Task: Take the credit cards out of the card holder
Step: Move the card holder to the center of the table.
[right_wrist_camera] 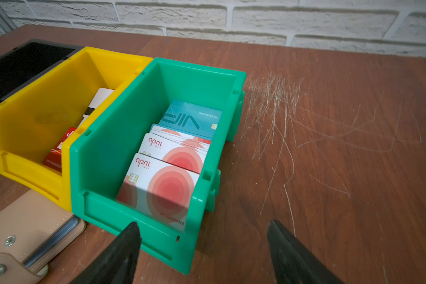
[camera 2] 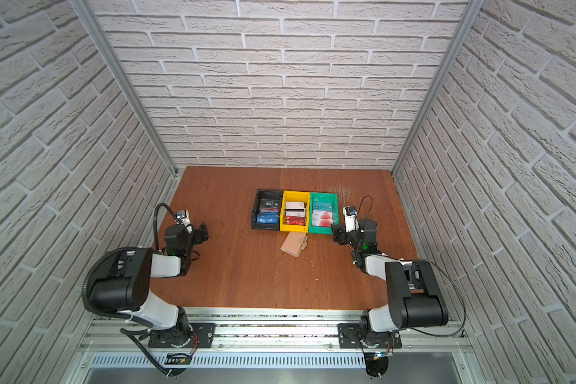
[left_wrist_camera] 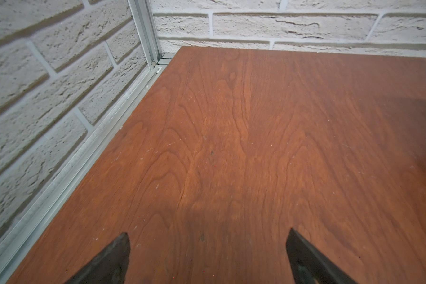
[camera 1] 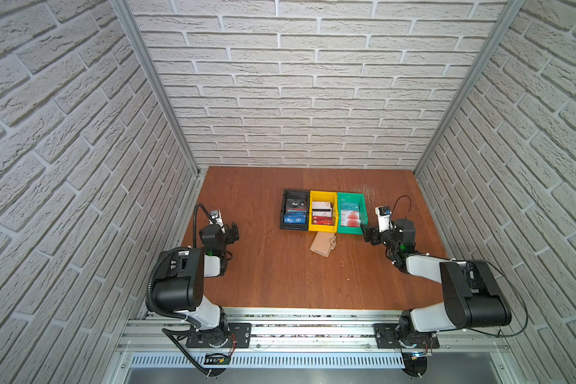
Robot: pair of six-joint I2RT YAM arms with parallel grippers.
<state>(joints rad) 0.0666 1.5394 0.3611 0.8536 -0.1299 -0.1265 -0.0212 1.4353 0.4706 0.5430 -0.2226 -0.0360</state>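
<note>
Tan leather-like card holder (camera 1: 323,243), one: lies flat on the counter (camera 1: 280,276) with its cover folded over. The snap tab is loose, two metal studs show, and bluish clear sleeve edges show along one side. It sits just before the near wall of the yellow bin (right_wrist_camera: 30,177), between the two claws.

Left claw (camera 1: 234,233), one: jaws wide apart, empty, over bare counter well apart from the holder.

Right claw (right_wrist_camera: 204,225), one: jaws apart, nothing between them, just before the near corner of the green bin (right_wrist_camera: 103,137).

Bins, three, side by side in a touching row: black bin (camera 1: 293,227), yellow bin, green bin.

Credit cards (right_wrist_camera: 162,186): all visible ones lie in the bins; the full count cannot be told.
- Black bin: blue card (camera 1: 295,219) nearest, dark card (camera 1: 295,202) beyond, both printed "VIP".
- Yellow bin: red card (camera 1: 323,220) nearest, white cards (camera 1: 320,206) beyond.
- Green bin: overlapping pale cards with red circles, at least two printed "april"; teal card (right_wrist_camera: 190,120) at the far end.
</note>
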